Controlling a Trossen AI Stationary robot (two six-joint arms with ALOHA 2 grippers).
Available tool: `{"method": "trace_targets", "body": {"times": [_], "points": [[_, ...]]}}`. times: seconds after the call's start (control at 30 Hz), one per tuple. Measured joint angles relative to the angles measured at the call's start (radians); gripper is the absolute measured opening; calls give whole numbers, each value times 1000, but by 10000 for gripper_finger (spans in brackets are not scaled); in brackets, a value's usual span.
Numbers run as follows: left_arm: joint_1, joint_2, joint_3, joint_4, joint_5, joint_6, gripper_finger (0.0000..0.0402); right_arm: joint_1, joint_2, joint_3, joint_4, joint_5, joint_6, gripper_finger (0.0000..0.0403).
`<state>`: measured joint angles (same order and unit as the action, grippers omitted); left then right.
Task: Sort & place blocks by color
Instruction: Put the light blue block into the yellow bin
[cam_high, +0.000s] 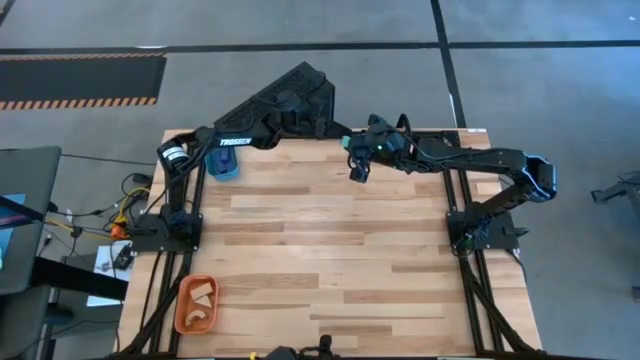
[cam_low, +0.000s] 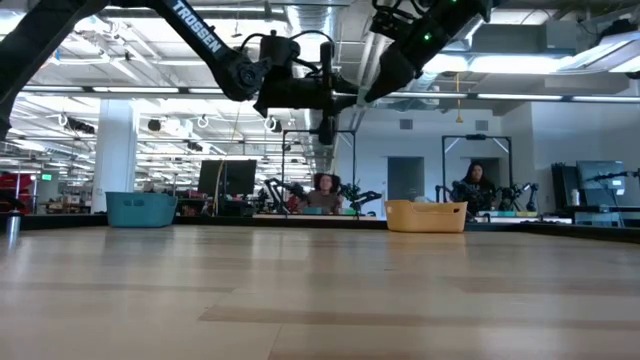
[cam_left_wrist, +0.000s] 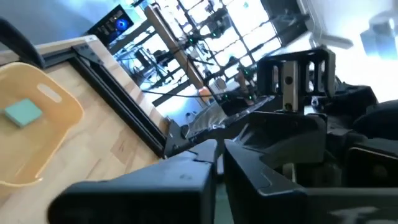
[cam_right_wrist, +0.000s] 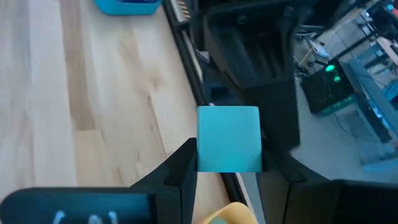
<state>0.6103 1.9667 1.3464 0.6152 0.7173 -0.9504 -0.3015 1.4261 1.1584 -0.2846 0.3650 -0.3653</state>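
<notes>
Pale wooden planks make up the counter (cam_high: 330, 250) below me, and my right end effector (cam_right_wrist: 229, 163) hangs above its far edge, clenched on a light cyan cube (cam_right_wrist: 229, 138) between the fingers (cam_right_wrist: 180, 165). The cube looks small, rigid and light, with smooth flat faces; I judge it could slip if pinched off-centre, so square pressure on two opposite faces suits it best. A yellow-orange tray (cam_right_wrist: 229, 213) peeps out just under the cube, and my left wrist view shows that tray (cam_left_wrist: 56, 134) already holding another cyan cube (cam_left_wrist: 23, 112). My left end effector (cam_left_wrist: 219, 155) sits raised near the same far edge, its fingers pressed together on nothing. A teal tray (cam_high: 224, 165) stands at the far left, and an orange tray (cam_high: 180, 312) with pale tan blocks (cam_high: 203, 292) lies at the near left corner. Beyond the counter stretches a bright open workroom, where people sit at distant desks.
</notes>
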Motion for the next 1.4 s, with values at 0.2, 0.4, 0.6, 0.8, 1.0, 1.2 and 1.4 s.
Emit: {"method": "trace_targets", "body": {"times": [0.2, 0.4, 0.6, 0.8, 1.0, 1.2, 1.4], "points": [[36, 0, 0, 19, 30, -42, 111, -23, 0, 0, -24, 5, 18, 134], [25, 0, 0, 20, 83, -13, 237, -30, -11, 0, -15, 16, 19, 135], [14, 0, 0, -22, 64, 22, 288, -35, -23, 1, 28, 28, -32, 135], [14, -3, 0, -57, 48, 64, 264, -35, -25, 0, 46, 11, -88, 135], [-8, -4, 0, -58, 34, 68, 204, -36, -25, -1, 44, -19, -89, 137], [-37, -4, 0, -47, -37, 75, 163, -36, -25, -2, 49, -25, -137, 140], [-36, -3, 0, -21, -48, 77, 121, -35, -26, -2, 49, -25, -135, 140]]}}
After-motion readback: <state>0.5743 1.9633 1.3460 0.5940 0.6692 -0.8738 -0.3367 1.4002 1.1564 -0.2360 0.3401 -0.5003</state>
